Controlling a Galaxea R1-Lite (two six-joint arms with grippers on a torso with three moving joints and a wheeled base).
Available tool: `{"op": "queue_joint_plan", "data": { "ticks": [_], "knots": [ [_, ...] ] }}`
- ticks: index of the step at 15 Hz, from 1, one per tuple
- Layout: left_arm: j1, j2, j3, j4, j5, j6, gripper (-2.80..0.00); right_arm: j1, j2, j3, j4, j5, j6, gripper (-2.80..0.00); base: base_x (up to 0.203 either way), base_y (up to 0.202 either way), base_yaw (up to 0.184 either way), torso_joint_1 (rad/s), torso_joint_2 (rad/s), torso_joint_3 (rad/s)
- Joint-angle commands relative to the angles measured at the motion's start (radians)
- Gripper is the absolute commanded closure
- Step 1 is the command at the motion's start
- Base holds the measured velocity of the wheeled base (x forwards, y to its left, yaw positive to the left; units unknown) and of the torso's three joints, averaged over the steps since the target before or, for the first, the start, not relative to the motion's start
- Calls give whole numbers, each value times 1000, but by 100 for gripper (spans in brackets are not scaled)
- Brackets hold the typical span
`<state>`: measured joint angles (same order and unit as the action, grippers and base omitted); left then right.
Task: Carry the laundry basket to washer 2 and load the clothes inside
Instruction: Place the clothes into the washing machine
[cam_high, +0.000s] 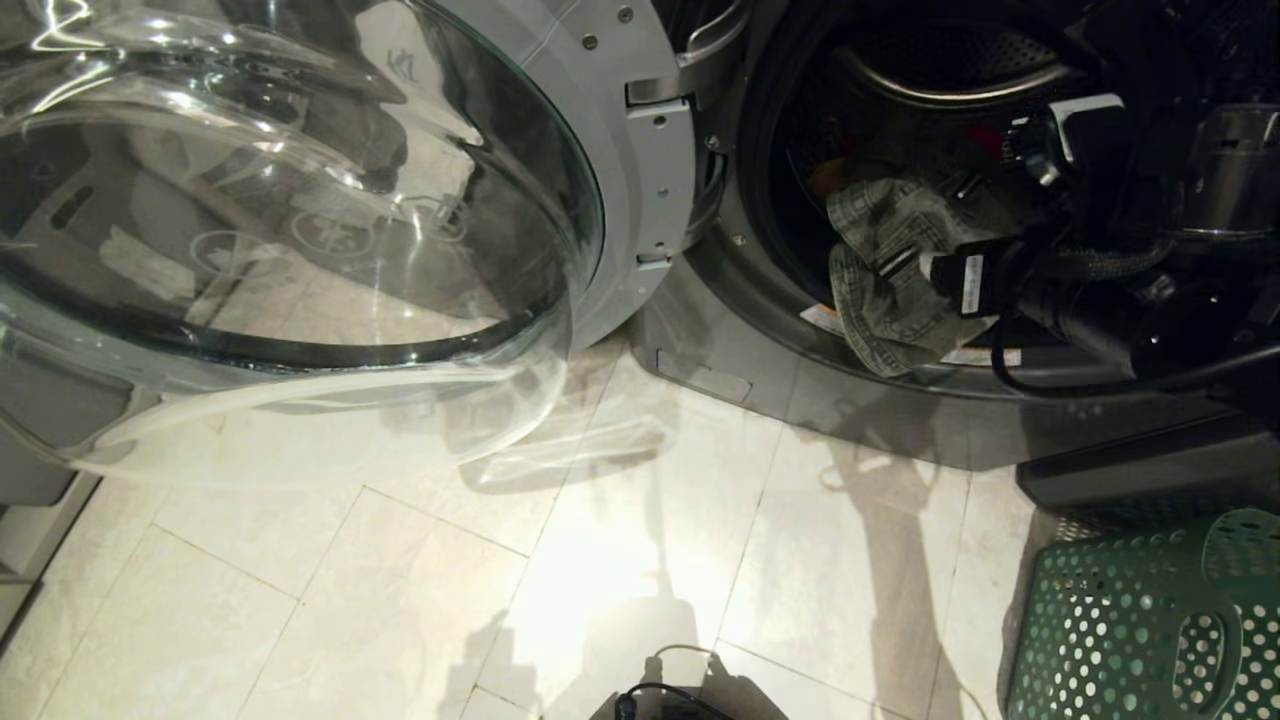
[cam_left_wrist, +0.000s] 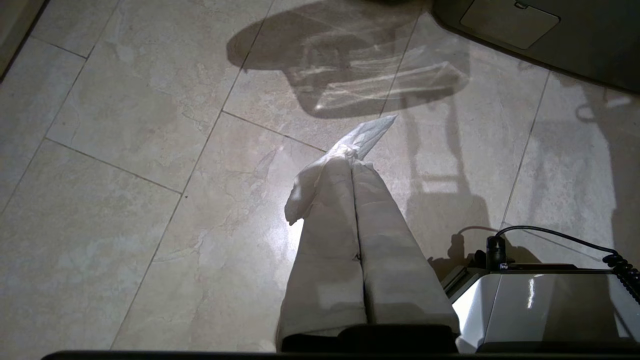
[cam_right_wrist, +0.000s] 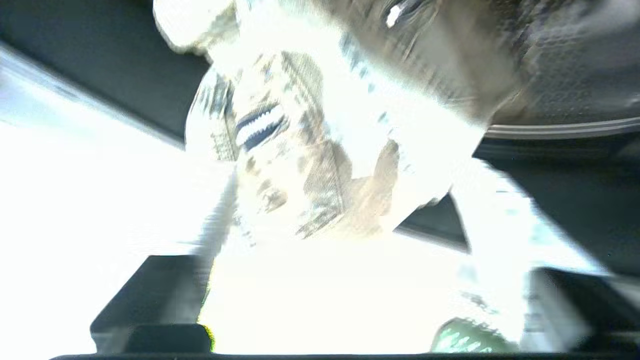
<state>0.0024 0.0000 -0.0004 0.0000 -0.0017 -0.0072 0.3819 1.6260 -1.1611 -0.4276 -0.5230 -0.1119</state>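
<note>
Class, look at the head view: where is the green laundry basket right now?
The laundry basket stands on the tiled floor at the head view's lower right corner, on the robot's right, just in front of the open washer and below the right arm reaching into the drum.
</note>
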Motion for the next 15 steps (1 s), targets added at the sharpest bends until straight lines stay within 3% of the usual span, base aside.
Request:
{"op": "queue_joint_plan", "data": {
  "ticks": [1, 15],
  "knots": [
    [1, 2, -1, 0, 0, 0, 0, 5, 6, 23, -11, -7, 23, 0, 0, 0, 0, 0, 0, 0],
    [1, 2, 0, 0, 0, 0, 0, 11, 137, 100, -38, 44, 94, 0, 0, 0, 0, 0, 0, 0]
  ]
}}
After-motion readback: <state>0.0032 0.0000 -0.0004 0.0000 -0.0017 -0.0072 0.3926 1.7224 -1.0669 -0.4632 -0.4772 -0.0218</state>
